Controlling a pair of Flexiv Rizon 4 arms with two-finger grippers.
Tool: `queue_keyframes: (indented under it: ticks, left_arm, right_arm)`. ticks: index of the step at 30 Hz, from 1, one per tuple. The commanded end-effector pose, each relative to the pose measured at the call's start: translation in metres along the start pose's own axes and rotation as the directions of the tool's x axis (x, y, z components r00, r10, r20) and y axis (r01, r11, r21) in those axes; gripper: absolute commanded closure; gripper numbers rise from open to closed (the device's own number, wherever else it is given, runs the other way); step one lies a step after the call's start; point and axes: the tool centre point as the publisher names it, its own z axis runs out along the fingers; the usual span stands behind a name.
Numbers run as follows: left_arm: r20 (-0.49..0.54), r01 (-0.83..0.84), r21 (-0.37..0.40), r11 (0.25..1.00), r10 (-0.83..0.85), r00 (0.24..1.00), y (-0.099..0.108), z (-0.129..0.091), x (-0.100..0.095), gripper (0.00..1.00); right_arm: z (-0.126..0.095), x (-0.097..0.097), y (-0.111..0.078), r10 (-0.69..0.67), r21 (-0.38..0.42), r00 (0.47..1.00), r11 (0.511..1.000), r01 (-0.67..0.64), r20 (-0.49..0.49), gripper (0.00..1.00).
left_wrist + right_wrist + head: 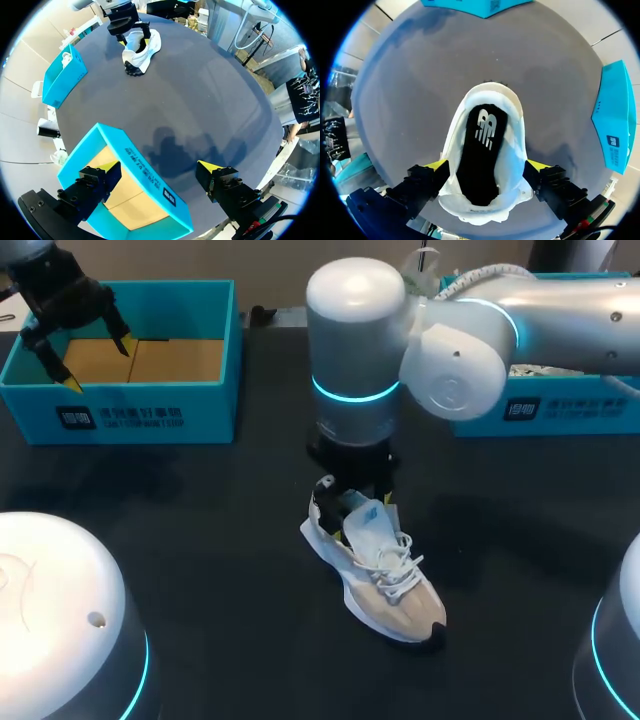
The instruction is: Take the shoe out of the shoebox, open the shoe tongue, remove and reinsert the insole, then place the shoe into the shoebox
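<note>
The glossy silver-white right arm (520,320) is built of fat rounded cylinders, with a glowing cyan ring (350,392) around its wrist and small dark screw holes in the joint caps. The left gripper (161,167) and right gripper (487,165) are matte black bolted blocks, their fingers (95,185) tipped bright yellow.

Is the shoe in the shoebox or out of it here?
Out: the shoe stands on the table under the right gripper, apart from the shoebox, which shows only its bare floor.
</note>
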Motion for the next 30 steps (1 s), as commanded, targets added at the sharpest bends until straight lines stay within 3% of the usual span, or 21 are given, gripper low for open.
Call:
queue_keyframes:
  ticks: [1, 30]
  left_arm:
    - [-0.002, 0.0, -0.002, 1.0, 0.0, 1.0, 0.0, 0.0, 0.0, 0.0]
    - [-0.002, 0.0, -0.002, 1.0, 0.0, 1.0, 0.0, 0.0, 0.0, 0.0]
  right_arm:
    - [0.0, 0.0, 0.001, 0.001, 0.008, 1.0, 1.0, -0.001, 0.001, 0.0]
    - [-0.012, 0.009, -0.039, 0.113, 0.006, 0.993, 0.994, -0.113, 0.024, 0.0]
